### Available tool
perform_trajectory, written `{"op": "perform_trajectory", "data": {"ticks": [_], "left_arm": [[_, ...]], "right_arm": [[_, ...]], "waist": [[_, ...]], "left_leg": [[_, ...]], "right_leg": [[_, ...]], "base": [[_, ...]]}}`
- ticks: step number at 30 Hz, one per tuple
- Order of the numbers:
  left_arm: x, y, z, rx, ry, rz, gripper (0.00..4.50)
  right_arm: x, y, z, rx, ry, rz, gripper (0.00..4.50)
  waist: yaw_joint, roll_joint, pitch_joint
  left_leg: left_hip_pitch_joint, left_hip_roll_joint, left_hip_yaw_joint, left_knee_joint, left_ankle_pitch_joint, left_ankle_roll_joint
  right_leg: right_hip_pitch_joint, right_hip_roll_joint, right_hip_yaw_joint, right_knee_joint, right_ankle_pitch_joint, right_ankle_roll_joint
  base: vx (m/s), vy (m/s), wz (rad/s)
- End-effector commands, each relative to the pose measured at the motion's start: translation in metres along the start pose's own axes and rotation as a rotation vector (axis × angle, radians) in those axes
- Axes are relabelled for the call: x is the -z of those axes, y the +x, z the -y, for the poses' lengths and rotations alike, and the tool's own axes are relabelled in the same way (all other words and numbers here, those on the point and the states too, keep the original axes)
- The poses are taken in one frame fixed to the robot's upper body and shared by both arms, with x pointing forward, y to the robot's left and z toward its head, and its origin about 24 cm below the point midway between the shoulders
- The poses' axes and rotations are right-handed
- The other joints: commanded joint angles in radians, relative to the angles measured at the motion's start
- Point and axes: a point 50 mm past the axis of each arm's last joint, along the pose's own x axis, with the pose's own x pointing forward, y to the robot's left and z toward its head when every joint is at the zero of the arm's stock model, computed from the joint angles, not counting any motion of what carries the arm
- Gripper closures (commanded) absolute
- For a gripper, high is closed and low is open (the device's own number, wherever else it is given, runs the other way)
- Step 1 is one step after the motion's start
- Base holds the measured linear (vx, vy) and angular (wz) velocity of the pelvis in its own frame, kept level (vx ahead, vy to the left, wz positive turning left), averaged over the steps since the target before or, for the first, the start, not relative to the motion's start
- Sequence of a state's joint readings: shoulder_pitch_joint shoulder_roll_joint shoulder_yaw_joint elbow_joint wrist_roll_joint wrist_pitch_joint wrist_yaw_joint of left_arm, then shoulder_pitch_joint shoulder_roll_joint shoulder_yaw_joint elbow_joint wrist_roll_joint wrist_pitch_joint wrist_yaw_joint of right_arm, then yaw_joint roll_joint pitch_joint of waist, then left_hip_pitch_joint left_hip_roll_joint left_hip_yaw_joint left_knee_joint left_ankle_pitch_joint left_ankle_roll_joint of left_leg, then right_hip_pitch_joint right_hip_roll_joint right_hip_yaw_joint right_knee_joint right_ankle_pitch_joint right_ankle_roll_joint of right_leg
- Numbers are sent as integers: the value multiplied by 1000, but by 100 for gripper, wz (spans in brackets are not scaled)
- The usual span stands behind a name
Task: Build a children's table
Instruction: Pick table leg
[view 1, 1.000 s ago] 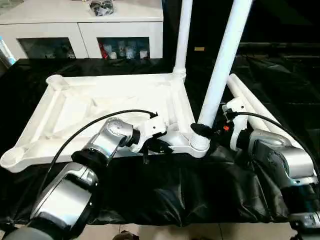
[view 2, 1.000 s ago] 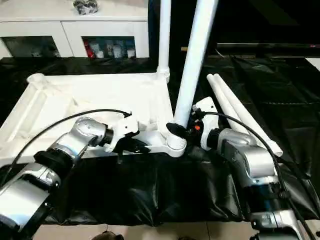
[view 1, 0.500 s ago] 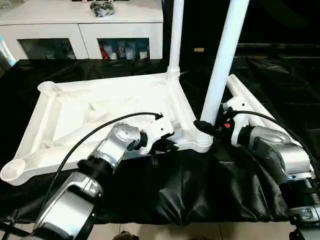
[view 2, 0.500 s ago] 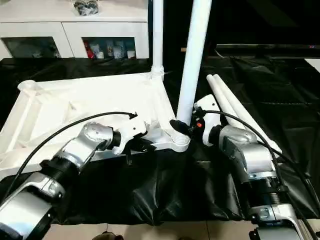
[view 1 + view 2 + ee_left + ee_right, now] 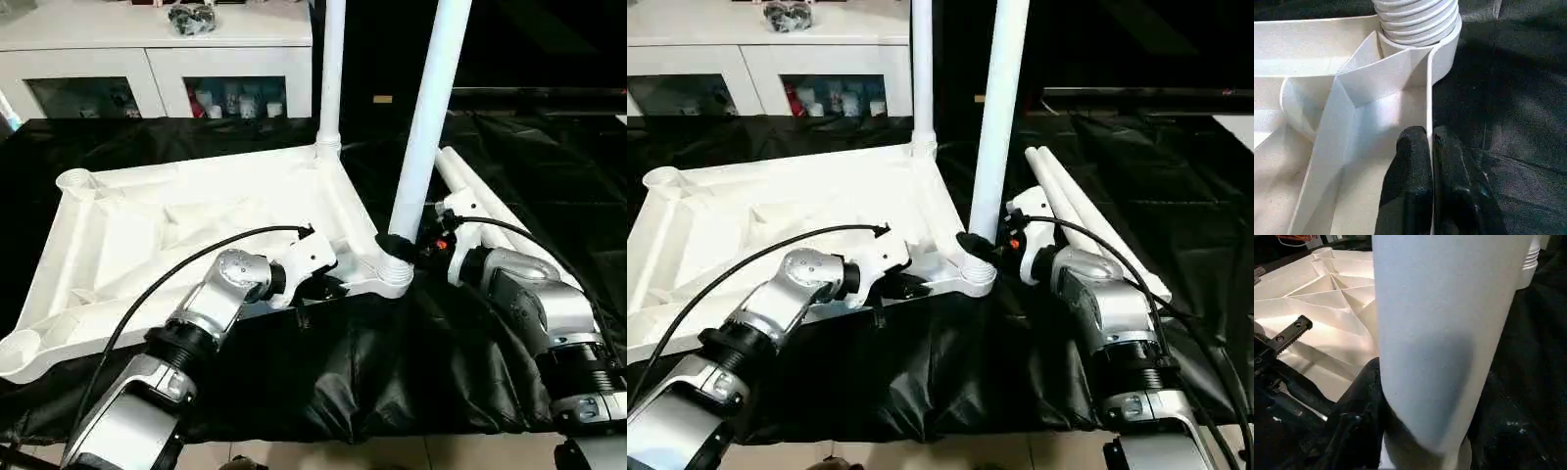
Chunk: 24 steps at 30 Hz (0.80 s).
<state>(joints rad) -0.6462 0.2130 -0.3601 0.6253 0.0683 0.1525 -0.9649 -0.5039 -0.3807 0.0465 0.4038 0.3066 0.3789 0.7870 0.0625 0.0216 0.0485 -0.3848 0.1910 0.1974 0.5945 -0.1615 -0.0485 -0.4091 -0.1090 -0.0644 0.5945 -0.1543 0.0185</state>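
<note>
The children's table top (image 5: 176, 225) lies upside down on black cloth, ribbed underside up. One white leg (image 5: 331, 69) stands in the far right corner socket. A second leg (image 5: 428, 117) stands in the near right socket (image 5: 394, 274). My left gripper (image 5: 328, 287) is shut on the top's thin near rim just left of that socket; its fingers (image 5: 1413, 161) pinch the rim wall from both sides. My right gripper (image 5: 397, 245) is shut on the near leg just above its ribbed base, and a black finger (image 5: 1359, 406) lies against the leg's side.
Two loose white legs (image 5: 480, 196) lie side by side on the cloth behind my right forearm. A white cabinet (image 5: 157, 49) with glass doors stands behind the table top. The cloth hangs over the near edge of the work surface (image 5: 323, 431).
The table top has swung about its near right corner, its left end coming toward me. The near leg now stands more upright. Both grippers keep their hold.
</note>
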Motion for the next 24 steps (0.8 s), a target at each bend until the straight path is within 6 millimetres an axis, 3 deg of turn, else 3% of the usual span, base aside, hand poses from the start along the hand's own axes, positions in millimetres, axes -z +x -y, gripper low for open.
{"op": "perform_trajectory", "data": {"ticks": [1, 7, 8, 9, 15, 24], "left_arm": [[-7, 4, 5, 14, 10, 60, 450], [-4, 4, 4, 5, 2, 38, 450], [-1, 2, 2, -3, -4, 13, 450], [3, 1, 1, -5, -10, -9, 450], [3, -1, -2, -24, -32, -6, 450], [-1, -2, -4, -63, -37, 21, 450]], "right_arm": [[17, 0, 0, 11, 37, -68, 262], [19, 1, 0, 8, 39, -68, 262], [20, 1, -2, 6, 41, -66, 262], [21, 1, -3, 6, 43, -64, 262], [24, 0, 0, 26, 77, -40, 262], [35, -13, 6, 83, 202, 50, 262]], "waist": [[4, -23, -65], [3, -24, -64], [4, -9, -64], [1, -15, -64], [-1, -22, -64], [-1, -23, -63]], "left_leg": [[16, 29, -17, -73, -306, 29], [16, 29, -18, -74, -318, 24], [18, 29, -20, -75, -324, 21], [17, 28, -18, -76, -336, 17], [18, 29, -20, -77, -352, 14], [19, 30, -21, -79, -366, 17]], "right_leg": [[40, -36, 27, -83, -406, -181], [38, -36, 27, -87, -429, -171], [37, -37, 27, -86, -431, -172], [37, -35, 27, -89, -432, -170], [36, -36, 26, -90, -447, -168], [33, -38, 26, -96, -472, -157]], "base": [[0, 0, 0], [0, 0, 0], [0, 0, 0], [0, 0, 0], [0, 0, 0], [0, 0, 0]]}}
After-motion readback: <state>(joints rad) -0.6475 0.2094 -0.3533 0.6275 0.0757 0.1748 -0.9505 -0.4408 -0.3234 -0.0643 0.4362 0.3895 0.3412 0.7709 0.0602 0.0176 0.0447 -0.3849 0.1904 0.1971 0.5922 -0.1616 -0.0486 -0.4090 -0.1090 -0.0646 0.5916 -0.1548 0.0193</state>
